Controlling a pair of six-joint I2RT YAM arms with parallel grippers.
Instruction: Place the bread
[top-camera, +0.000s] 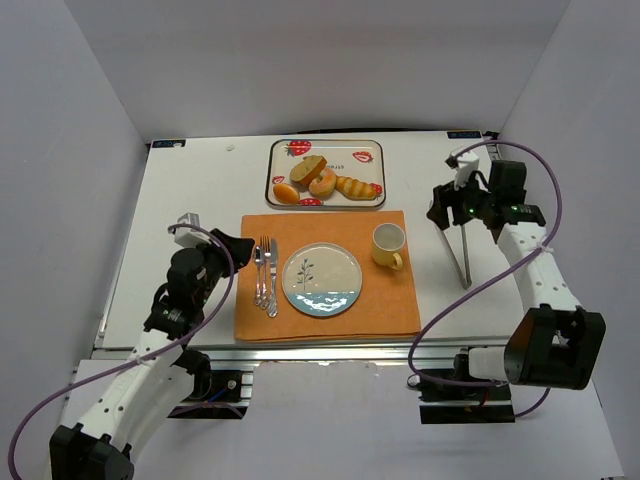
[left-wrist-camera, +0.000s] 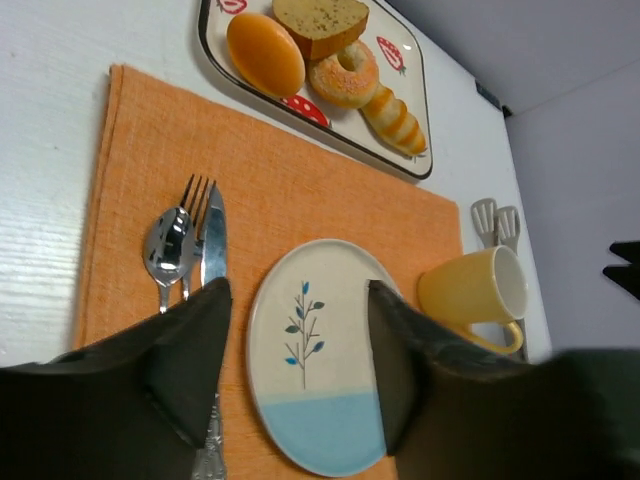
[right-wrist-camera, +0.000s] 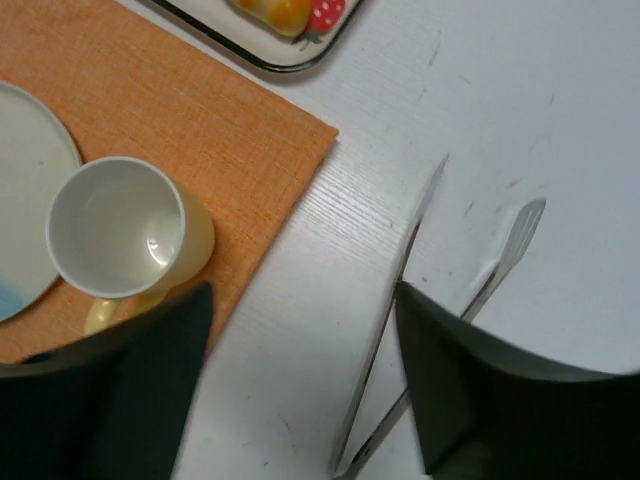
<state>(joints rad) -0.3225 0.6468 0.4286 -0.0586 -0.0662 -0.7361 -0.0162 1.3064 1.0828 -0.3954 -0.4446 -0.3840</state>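
Note:
Several breads lie on a strawberry-print tray (top-camera: 377, 170) at the back: a round bun (top-camera: 286, 193), a seeded slice (top-camera: 308, 167), a donut (top-camera: 322, 183) and a striped roll (top-camera: 356, 187). The left wrist view shows them too: bun (left-wrist-camera: 265, 52), slice (left-wrist-camera: 320, 25), donut (left-wrist-camera: 343, 80), roll (left-wrist-camera: 395, 120). A white and blue plate (top-camera: 322, 281) sits bare on the orange placemat (top-camera: 385, 305). My left gripper (top-camera: 235, 250) is open and empty, near the plate (left-wrist-camera: 320, 350). My right gripper (top-camera: 440, 212) is open and empty over metal tongs (top-camera: 458, 255), which lie on the table (right-wrist-camera: 410, 240).
A yellow mug (top-camera: 388, 245) stands on the mat right of the plate, also in the right wrist view (right-wrist-camera: 120, 235). A fork, knife and spoon (top-camera: 265, 275) lie left of the plate. White walls enclose the table on three sides.

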